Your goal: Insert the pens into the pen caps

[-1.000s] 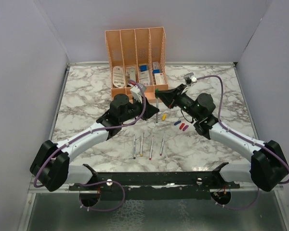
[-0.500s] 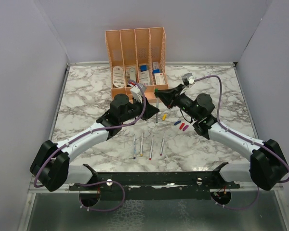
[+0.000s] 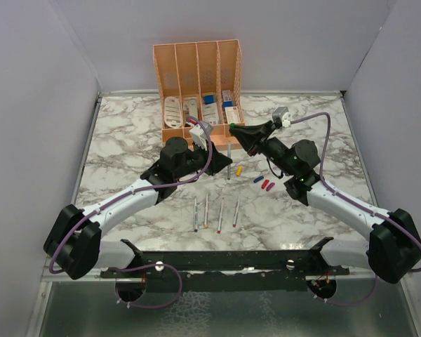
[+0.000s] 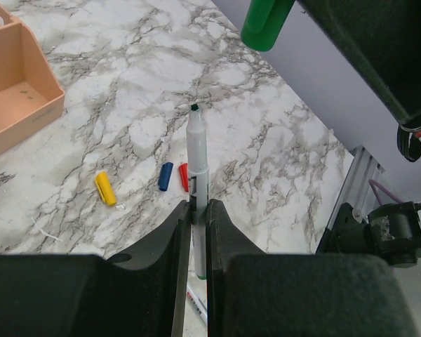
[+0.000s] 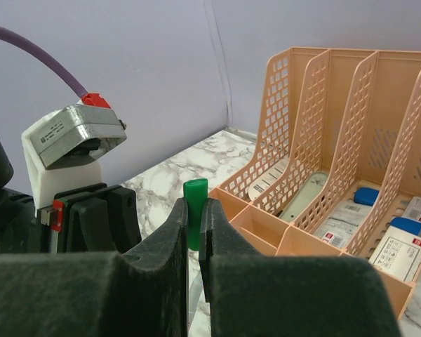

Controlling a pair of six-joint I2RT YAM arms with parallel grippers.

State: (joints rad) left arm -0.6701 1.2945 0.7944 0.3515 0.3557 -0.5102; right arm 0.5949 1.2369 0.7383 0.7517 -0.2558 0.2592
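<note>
On the marble table [image 3: 126, 140], before the peach organiser [image 3: 196, 70], both arms are raised mid-air, I'd say to line up 1 matching pair. The left gripper [image 4: 198, 210] is clamped on a pen [image 4: 198, 158]. Its long axis runs out past the fingertips, green tip leading toward the green cap [image 5: 194, 193]. The right gripper [image 5: 194, 228] pinches that cap tight, clear of the tip. 4 pens [image 3: 220, 210] lie near the bases. The yellow cap [image 4: 105, 188], blue cap [image 4: 165, 176] and red cap [image 4: 184, 177] lie loose.
</note>
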